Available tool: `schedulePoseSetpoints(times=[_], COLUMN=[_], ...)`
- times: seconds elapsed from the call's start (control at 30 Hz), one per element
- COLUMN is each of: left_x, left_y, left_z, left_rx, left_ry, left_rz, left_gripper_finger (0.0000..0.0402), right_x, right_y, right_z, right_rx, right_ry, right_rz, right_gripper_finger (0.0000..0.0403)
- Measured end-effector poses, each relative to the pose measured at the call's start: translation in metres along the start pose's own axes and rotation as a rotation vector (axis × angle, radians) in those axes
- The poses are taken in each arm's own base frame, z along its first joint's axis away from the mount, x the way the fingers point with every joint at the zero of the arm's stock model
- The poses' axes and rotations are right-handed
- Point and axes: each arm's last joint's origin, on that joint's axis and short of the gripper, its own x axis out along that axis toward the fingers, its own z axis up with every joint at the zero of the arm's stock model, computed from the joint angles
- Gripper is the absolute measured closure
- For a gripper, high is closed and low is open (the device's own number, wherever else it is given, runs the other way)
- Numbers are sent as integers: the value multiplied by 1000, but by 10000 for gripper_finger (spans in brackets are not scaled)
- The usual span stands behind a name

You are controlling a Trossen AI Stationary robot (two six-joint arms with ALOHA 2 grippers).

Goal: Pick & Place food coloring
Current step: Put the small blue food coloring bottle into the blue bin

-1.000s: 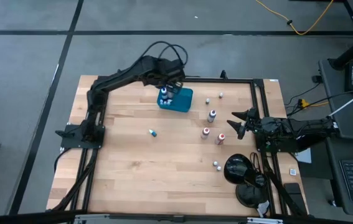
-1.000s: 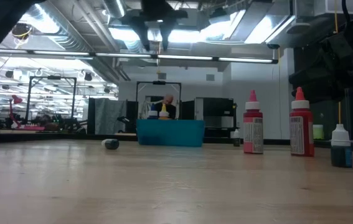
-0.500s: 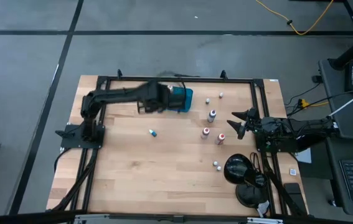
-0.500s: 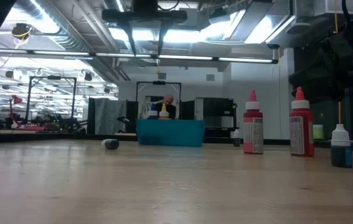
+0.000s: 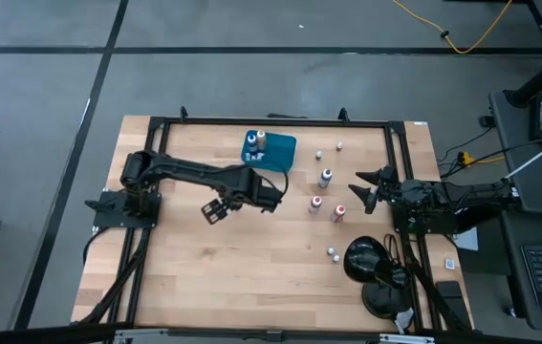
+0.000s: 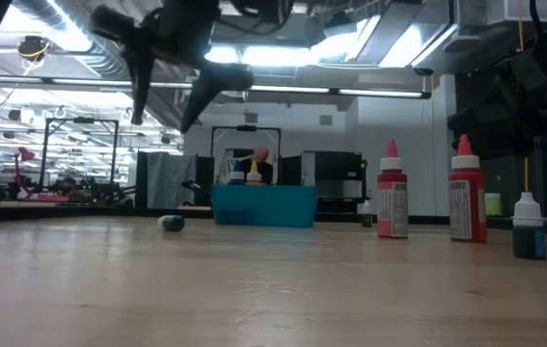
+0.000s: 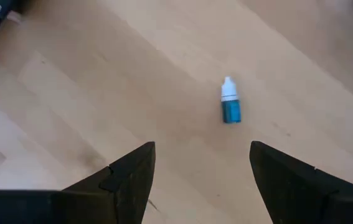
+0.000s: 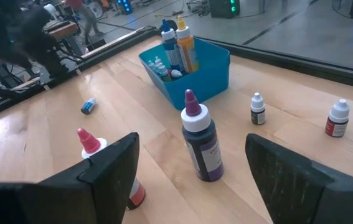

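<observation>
Bottles of food coloring lie spread around the tray (image 5: 277, 153), a blue tub on the wooden table (image 5: 204, 277). Some bottles already stand inside the tray, among them a tall blue one (image 8: 170, 46) and an orange one (image 8: 186, 43).

One small blue vial (image 5: 235, 204) lies on its side on the bare wood, well apart from the tray, on the side of the left arm. The left gripper (image 5: 215, 211) hangs in the air near this vial, not touching it. Its jaws stand apart and hold nothing; in the left wrist view the vial (image 7: 229, 107) shows on the wood between the two dark fingers (image 7: 126, 177).

On the other side of the tray stand the rest. A purple bottle (image 8: 199, 144) is nearest to the tray. Two red bottles (image 5: 316, 204) (image 5: 339, 212) stand farther from the tray, close to each other. Two tiny white-capped vials (image 5: 318, 155) (image 5: 339, 146) stand beside the tray, and two more small vials are far from the tray, near a black round thing (image 5: 364, 258).

The right gripper (image 5: 366, 188) waits near the red bottles, well apart from the tray, with jaws released and empty.
</observation>
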Motion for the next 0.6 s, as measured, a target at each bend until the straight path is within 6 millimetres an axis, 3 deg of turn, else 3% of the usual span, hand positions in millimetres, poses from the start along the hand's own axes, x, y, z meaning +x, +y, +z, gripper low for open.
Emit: schedulePoseSetpoints(times=[0.27, 0.6], left_x=[35, 57], left_y=[-8, -43], left_z=[-8, 2], left_rx=[-14, 90], left_ry=[34, 51], left_rz=[-43, -258], left_gripper_finger=[149, 148], right_x=[0, 0], right_y=[0, 0], right_z=[0, 0], right_rx=[0, 0], right_ry=[0, 0], right_rz=[0, 0], right_gripper_finger=[108, 108])
